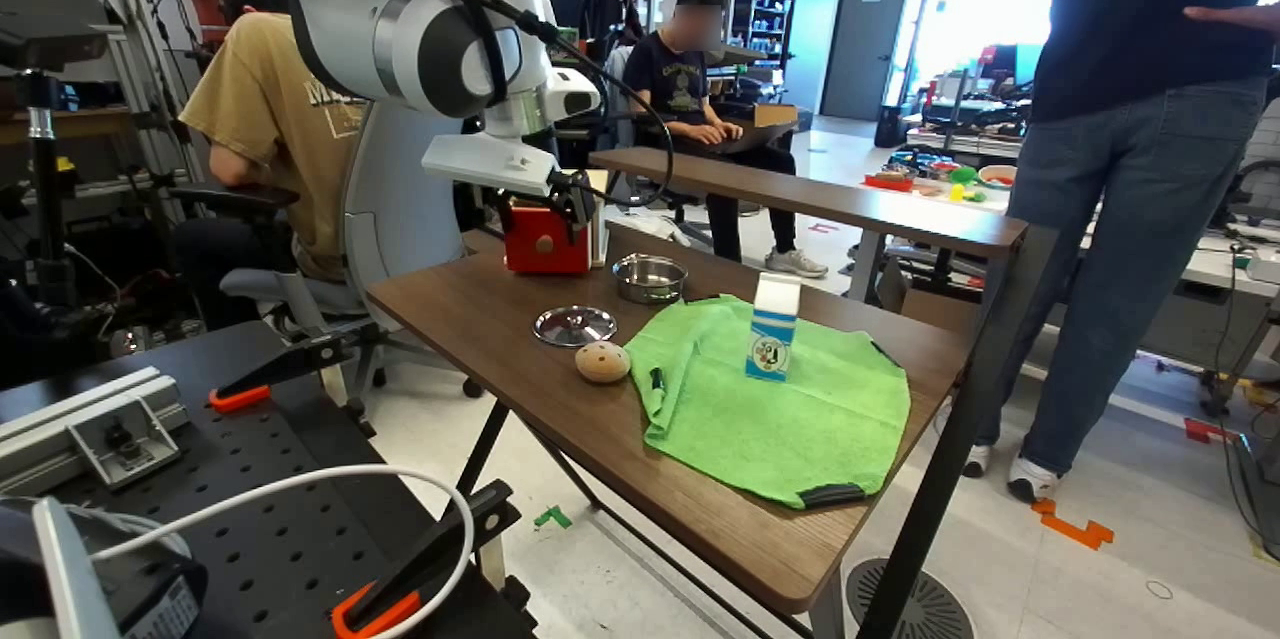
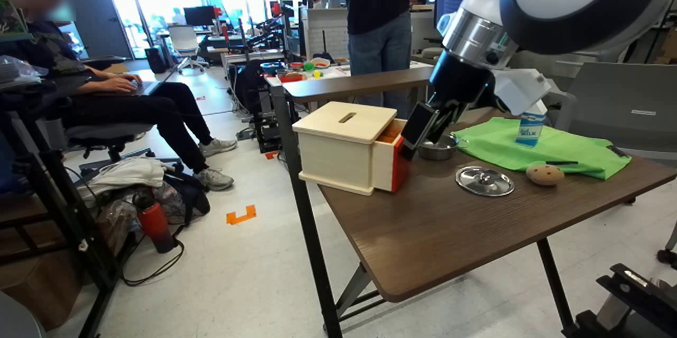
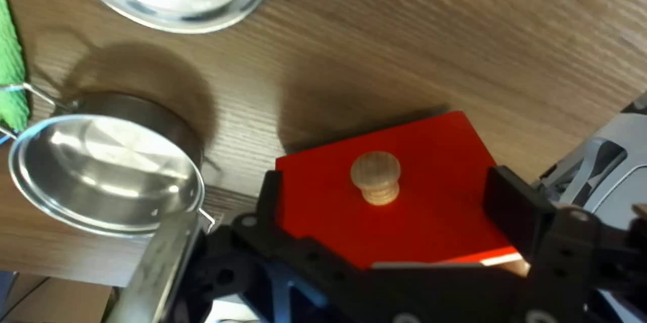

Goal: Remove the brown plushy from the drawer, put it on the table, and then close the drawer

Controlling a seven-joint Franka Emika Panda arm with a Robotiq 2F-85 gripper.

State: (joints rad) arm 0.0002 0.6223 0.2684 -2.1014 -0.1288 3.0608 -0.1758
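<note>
The drawer is a light wooden box [image 2: 333, 155] with a red front [image 1: 525, 256] and a round wooden knob [image 3: 375, 174]; it stands partly pulled out. An orange-brown thing [image 2: 390, 134] shows inside; its shape is mostly hidden. The tan-brown rounded lump matching the brown plushy [image 1: 602, 362] lies on the dark brown table [image 1: 480, 319], also seen in an exterior view [image 2: 545, 174]. My gripper [image 3: 386, 186] is open and empty, with its fingers spread on either side of the knob at the red front [image 3: 429, 217]. Contact with the front cannot be told.
A metal pot [image 1: 650, 279] stands beside the drawer, close to my gripper in the wrist view [image 3: 106, 176]. A metal lid [image 2: 484, 181] lies in front. A green cloth [image 1: 790, 419] bears a milk carton [image 1: 773, 329]. A raised shelf [image 1: 800, 194] runs along the back edge.
</note>
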